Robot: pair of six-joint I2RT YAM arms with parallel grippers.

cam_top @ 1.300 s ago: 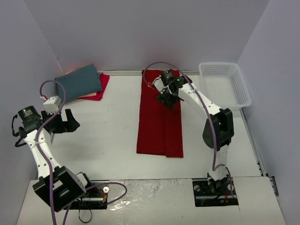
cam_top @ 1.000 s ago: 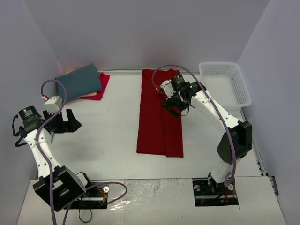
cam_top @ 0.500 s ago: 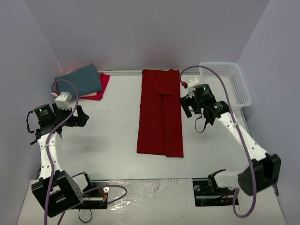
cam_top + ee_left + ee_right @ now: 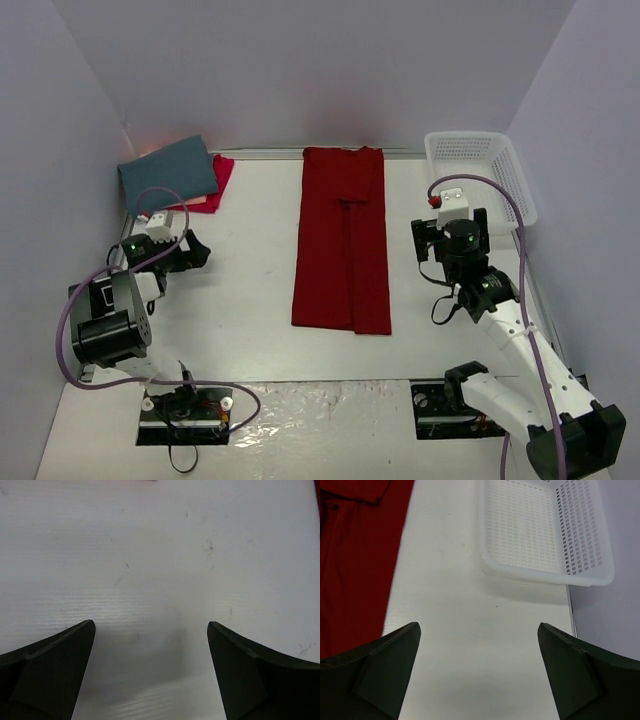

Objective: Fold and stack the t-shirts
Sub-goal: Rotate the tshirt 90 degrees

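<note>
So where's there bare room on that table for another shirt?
The widest bare patch of table lies between the deep red t-shirt and the left gripper. A narrower strip runs between that shirt and the white mesh basket, under the right gripper. Crowded: the far-left corner, slate-teal t-shirt atop pinkish-red t-shirt.

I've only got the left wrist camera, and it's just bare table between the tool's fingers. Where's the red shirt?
Observer: The deep red t-shirt lies as a long folded strip in the middle of the table, to the right of your left tool.
Operator: Is the right tool holding it?
Observer: No. The right tool is open, between that shirt and the white basket.
Operator: And the other shirts?
Observer: The slate-teal t-shirt lies on the pinkish-red t-shirt in the far left corner.
</note>
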